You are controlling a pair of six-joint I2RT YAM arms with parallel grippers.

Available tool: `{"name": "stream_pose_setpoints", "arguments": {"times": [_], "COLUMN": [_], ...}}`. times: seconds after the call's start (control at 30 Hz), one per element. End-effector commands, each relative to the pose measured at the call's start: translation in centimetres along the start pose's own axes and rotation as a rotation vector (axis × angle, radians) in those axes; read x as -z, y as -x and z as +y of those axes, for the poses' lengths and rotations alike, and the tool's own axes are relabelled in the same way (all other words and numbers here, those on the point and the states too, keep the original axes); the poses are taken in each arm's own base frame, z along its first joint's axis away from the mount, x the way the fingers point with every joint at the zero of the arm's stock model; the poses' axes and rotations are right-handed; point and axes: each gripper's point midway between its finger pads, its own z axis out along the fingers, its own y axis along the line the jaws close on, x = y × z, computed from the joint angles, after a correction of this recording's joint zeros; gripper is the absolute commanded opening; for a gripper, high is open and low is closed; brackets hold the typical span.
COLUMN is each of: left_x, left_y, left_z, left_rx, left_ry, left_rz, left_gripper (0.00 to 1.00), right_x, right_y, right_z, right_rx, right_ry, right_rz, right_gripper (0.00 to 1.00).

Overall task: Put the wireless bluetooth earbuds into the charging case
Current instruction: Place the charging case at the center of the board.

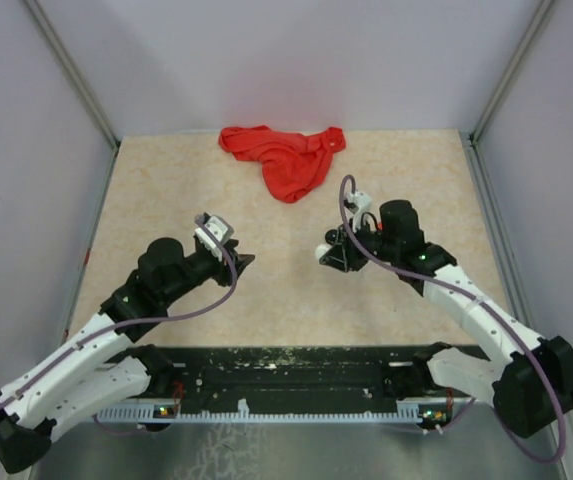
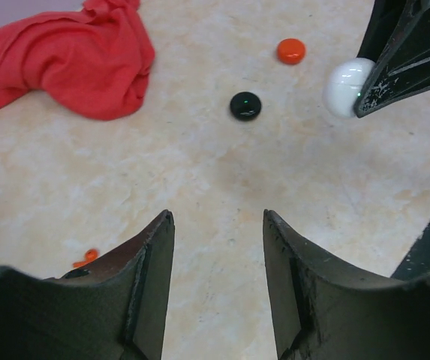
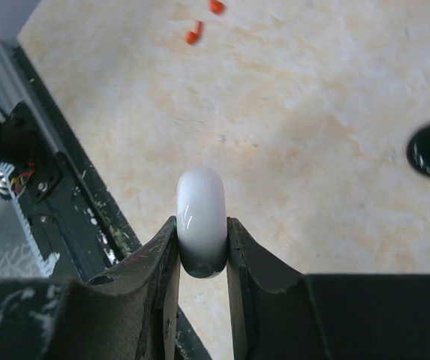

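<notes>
1. Right claw (image 3: 201,222) first: it's pinching the white case (image 3: 199,196) edge-on, one finger on each flat face. The rounded rim pokes out past the tips.
2. Left claw (image 2: 218,225) is spread with nothing between the fingers, just bare table (image 2: 199,172) showing through the gap.
3. Red earbuds (image 2: 87,258): tiny pair lying on the table just beside the left claw's left finger, on its outer side. They're well apart from the white case.
4. Black case (image 2: 245,106) lies flat in the open middle, ahead of the left claw. The red case (image 2: 291,51) sits beyond it. The two are apart and touch nothing.
5. Red cloth (image 1: 284,158) is bunched up at the far edge of the table, well apart from both claws.
6. Room to move: from the top cam I see an open strip of table between the two claws. The black rail (image 1: 296,365) runs along the near edge, and on the right wrist cam it sits off to one side of the held case. That case is held clear of the table.
</notes>
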Motion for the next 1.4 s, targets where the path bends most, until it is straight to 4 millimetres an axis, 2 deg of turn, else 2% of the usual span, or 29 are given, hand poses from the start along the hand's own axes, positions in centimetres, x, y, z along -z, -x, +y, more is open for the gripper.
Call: {"name": "stream_pose_setpoints", "arguments": {"times": [0.0,0.1,0.3,0.5,0.7,0.9,1.13,1.27,1.37], "left_x": [1.7,2.3,3.7,4.6,4.7,4.7,5.0,5.3,5.4], "left_y": [-0.3,-0.4,-0.6,-0.3,-0.3,-0.2,-0.3,-0.4,-0.4], "left_z": [3.4,4.5,6.3,6.8,7.8,8.4,9.0,9.2,9.4], "left_rx": [-0.076,-0.074,-0.055,-0.056,-0.003,0.033,0.047,0.049,0.056], "left_ry": [0.179,0.246,0.362,0.387,0.394,0.389,0.4,0.414,0.422], "left_rz": [0.036,0.031,0.011,-0.029,-0.045,-0.062,-0.069,-0.074,-0.072], "left_gripper": [0.55,0.56,0.67,0.71,0.75,0.8,0.84,0.85,0.9], "right_x": [-0.4,-0.5,-1.5,-3.6,-5.6,-6.7,-5.8,-4.7,-3.4], "right_y": [-0.9,-2.1,-4.1,-6.3,-6.5,-7.6,-8.9,-9.1,-7.9], "right_z": [-4.3,-6.9,-11.8,-15.1,-17.1,-18.2,-18.8,-19.1,-19.3], "right_rx": [-0.231,-0.314,-0.487,-0.561,-0.607,-0.662,-0.685,-0.667,-0.618], "right_ry": [-0.14,-0.209,-0.305,-0.357,-0.355,-0.356,-0.403,-0.46,-0.512], "right_rz": [-0.014,0.0,-0.025,0.011,0.027,0.06,0.097,0.112,0.099], "right_gripper": [0.03,0.03,0.04,0.04,0.08,0.26,0.44,0.5,0.54]}}
